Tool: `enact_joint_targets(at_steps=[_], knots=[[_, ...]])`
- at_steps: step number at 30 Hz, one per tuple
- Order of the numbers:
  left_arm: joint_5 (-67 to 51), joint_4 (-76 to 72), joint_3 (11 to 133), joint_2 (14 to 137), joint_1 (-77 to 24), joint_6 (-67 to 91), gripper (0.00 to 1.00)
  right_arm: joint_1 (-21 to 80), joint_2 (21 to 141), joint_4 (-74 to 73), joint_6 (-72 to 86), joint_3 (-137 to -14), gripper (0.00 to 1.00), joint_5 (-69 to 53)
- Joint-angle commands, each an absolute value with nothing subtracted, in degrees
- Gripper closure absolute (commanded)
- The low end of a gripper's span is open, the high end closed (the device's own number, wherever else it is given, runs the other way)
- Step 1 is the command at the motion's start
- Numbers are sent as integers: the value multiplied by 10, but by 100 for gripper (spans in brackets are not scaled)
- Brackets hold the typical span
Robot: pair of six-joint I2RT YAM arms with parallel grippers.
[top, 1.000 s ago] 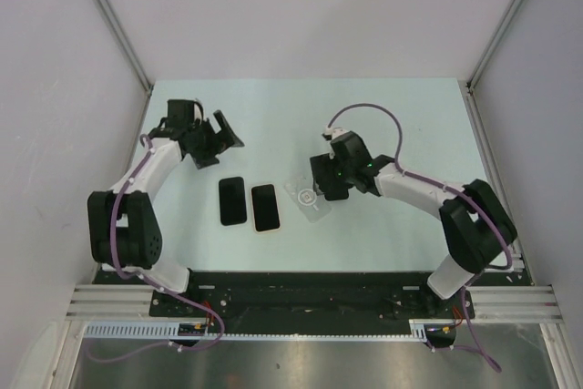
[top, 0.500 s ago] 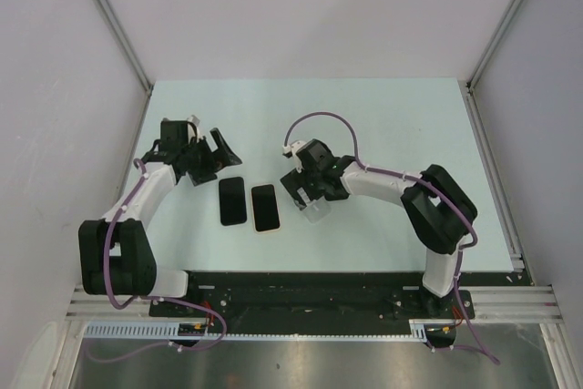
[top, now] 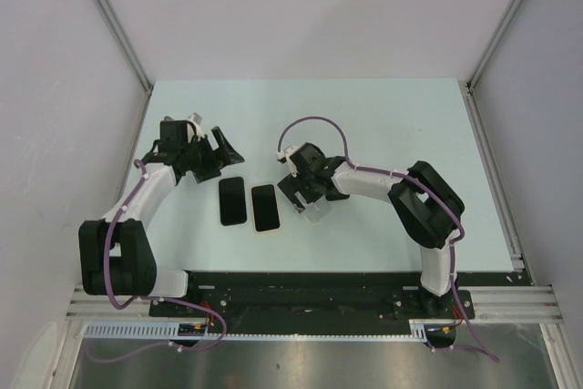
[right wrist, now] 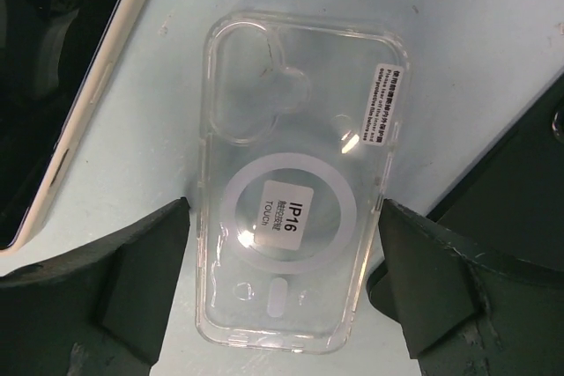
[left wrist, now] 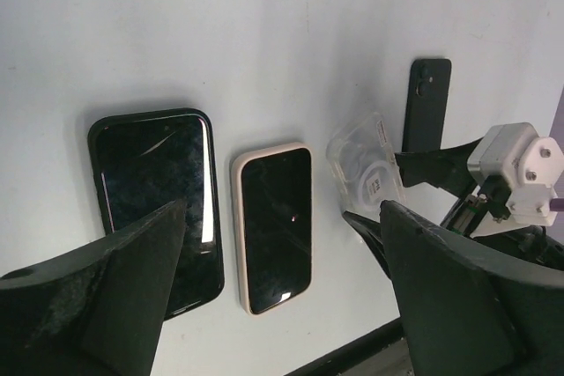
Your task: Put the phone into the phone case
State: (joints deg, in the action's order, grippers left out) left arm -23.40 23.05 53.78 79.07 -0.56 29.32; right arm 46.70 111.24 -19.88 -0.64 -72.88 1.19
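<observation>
A clear phone case [right wrist: 295, 191] with an "IP16" sticker lies flat on the pale table. My right gripper [right wrist: 284, 217] is open, low over it, with one finger close to each long side. In the top view the case [top: 316, 213] peeks out under that gripper [top: 305, 201]. A phone with a beige rim [top: 265, 208] and a black phone [top: 232, 200] lie screen up, side by side, left of the case. My left gripper [top: 217, 156] is open and empty, raised behind the black phone. Its wrist view shows the beige-rimmed phone [left wrist: 275, 226], the black phone [left wrist: 154, 191] and the case [left wrist: 366, 169].
A dark phone-like slab [left wrist: 427, 103], camera side up, lies beyond the case in the left wrist view. It shows as a dark edge [right wrist: 520, 173] right of the case. Angled white walls [top: 55, 88] close in the table on both sides.
My right arm has swung left and come down over the clear case, which has stayed in place. My left gripper has drawn back a little.
</observation>
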Motion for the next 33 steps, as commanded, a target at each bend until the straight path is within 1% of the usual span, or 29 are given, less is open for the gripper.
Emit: enact_joint_targets(at_steps=[1,2,3,4,5,6,7,9,10,11,14,15,16,18,19,20,21,23,26,31,33], knots=[[-282,187,522,759,-2,267,6,470,1122,-217,-3,-741,11,8],[-300,172,517,754,-2,265,7,459,1108,-217,9,-741,11,-16],[-324,144,512,748,-2,266,9,448,1100,-217,28,-741,15,-45],[-334,128,501,736,-2,268,10,437,1094,-214,39,-741,18,-107],[-343,117,497,732,-2,269,10,410,1085,-210,53,-741,21,-135],[-358,99,494,730,-2,272,11,398,1083,-204,70,-741,27,-161],[-364,97,495,731,-2,273,11,386,1081,-200,78,-741,28,-215],[-386,95,497,736,-2,279,12,359,1079,-185,89,-738,31,-275],[-393,91,498,743,-2,279,15,352,1079,-178,101,-737,31,-337],[-400,79,497,744,-2,280,16,345,1077,-165,111,-732,31,-374],[-435,39,483,745,-7,289,17,318,1071,-90,176,-704,31,-508],[-437,35,483,748,-11,292,18,308,1071,-30,197,-682,31,-540],[-449,29,484,756,-26,289,20,303,1069,-6,219,-673,31,-588],[-464,6,484,766,-44,280,23,291,1069,92,299,-656,30,-619],[-466,3,484,769,-62,279,28,287,1069,128,333,-632,30,-647],[-471,3,488,773,-72,282,30,285,1067,216,396,-620,30,-659],[-475,1,492,783,-81,286,32,283,1065,254,427,-607,30,-671],[-486,2,505,794,-101,306,32,278,1062,299,458,-585,30,-676],[-473,7,525,822,-127,321,27,277,1060,316,462,-570,29,-678],[-440,38,539,860,-151,328,28,271,1055,391,522,-539,29,-680],[-432,30,534,859,-155,314,28,265,1060,466,561,-516,29,-686]])
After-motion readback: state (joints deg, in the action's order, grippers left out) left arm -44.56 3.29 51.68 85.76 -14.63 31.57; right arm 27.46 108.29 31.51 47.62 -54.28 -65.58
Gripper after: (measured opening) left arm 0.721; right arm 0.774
